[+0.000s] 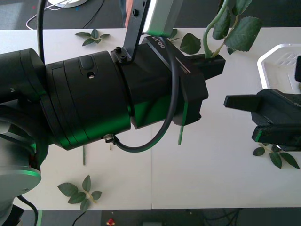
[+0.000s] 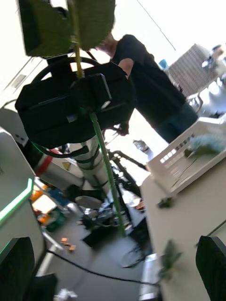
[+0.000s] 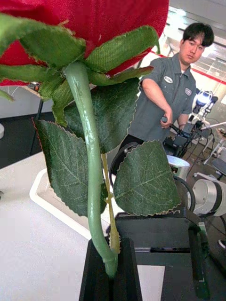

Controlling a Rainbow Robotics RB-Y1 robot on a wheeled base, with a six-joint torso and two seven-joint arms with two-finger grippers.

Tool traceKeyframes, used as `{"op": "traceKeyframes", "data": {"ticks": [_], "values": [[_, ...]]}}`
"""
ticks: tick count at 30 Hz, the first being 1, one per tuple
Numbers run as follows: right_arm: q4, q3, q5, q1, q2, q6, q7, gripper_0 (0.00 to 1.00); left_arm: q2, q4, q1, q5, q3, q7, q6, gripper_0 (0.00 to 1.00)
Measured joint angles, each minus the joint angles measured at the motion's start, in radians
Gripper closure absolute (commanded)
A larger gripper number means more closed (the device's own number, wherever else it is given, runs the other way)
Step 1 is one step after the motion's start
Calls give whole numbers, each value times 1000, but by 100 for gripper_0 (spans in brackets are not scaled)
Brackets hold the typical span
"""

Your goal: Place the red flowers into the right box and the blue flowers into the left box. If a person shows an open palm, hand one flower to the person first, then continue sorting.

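Observation:
My left gripper [image 1: 214,66] is shut on the green stem [image 1: 181,134] of a red flower [image 3: 94,23], held up above the table's middle. In the left wrist view the black fingers [image 3: 101,277] clamp the stem's lower bend under big leaves [image 3: 146,178]. My right gripper [image 1: 249,117] hovers open just to the right, pointing at the left one; its fingers [image 2: 16,265] stand apart at the corners. One white box [image 1: 277,61] sits at the far right. Another white box [image 2: 188,160] holds a pale blue flower [image 2: 207,141].
Loose leaf sprigs lie on the white table: one [image 1: 80,193] near the front left, one [image 1: 91,36] at the back left, one [image 1: 275,155] under the right gripper. A bare stem [image 1: 84,154] lies by the left arm.

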Motion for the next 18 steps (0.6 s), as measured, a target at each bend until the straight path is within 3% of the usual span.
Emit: {"op": "traceKeyframes", "data": {"ticks": [8,18], "values": [[-1,29,-1,-38,23,-36,13,0,1,0,0,0,0,0,0,100],[-1,249,-62,-139,25,-152,14,0,1,0,1,0,0,0,-1,100]]}}
